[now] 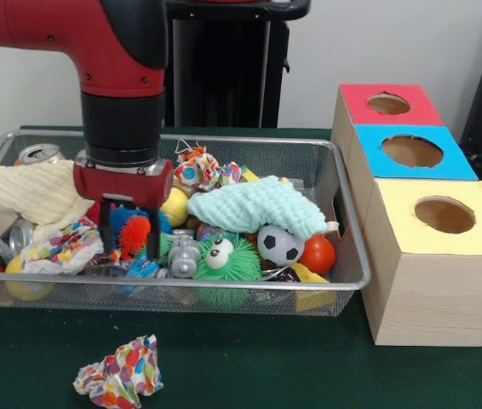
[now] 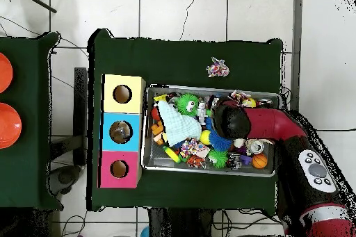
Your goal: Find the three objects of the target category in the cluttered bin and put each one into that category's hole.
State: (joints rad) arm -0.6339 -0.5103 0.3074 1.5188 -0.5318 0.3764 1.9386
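A wire mesh bin (image 1: pixel 292 141) is packed with toys, cloths and cans. My gripper (image 1: pixel 129 232) reaches down into its left-middle part, open. Its two black fingers (image 1: pixel 105 228) straddle an orange spiky ball (image 1: pixel 134 233) that lies on a blue spiky toy. Right of the bin stand three wooden boxes, each with a round hole: a red-topped one (image 1: pixel 388 104), a blue-topped one (image 1: pixel 412 151) and a yellow-topped one (image 1: pixel 444 215). From above, the arm (image 2: pixel 261 124) covers the gripper and the right part of the bin (image 2: pixel 208 89).
Inside the bin lie a green fuzzy ball with eyes (image 1: pixel 224 260), a small soccer ball (image 1: pixel 279 244), a mint cloth (image 1: pixel 254 206), a cream cloth (image 1: pixel 32 192), a can (image 1: pixel 39 153) and an orange-red ball (image 1: pixel 318 254). A crumpled colourful paper (image 1: pixel 120 372) sits on the green table outside it.
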